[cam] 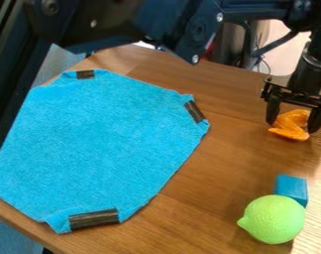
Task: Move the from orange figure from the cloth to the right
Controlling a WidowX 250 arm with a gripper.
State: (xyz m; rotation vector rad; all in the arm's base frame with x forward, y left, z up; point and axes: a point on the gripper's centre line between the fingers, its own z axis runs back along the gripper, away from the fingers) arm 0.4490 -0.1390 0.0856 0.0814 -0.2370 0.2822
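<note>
The orange figure (294, 124) is at the right of the camera view, on the wooden table or just above it; which of the two cannot be told. It lies between the jaws of the black gripper (295, 127), low down near the tips, and its lower edge juts out below them toward the camera. The jaws stand wide apart, one on each side of the figure, and the figure takes up most of the gap; whether they press on it cannot be told. The figure is off the cloth, to the right of it and well apart from it.

Nearer the camera, below the figure in the view, a blue block (292, 187) sits on the table (216, 183). Just in front of the block is a lime-green toy lime (274, 219), its pointed tip turned to the left, partly covering the block.

Across the left half lies the bright blue cloth (97, 149), spread flat, with strips of dark tape at three of its folded corners. Above, the black arm (183, 25) crosses the top of the view, covering part of the cloth's left side.
</note>
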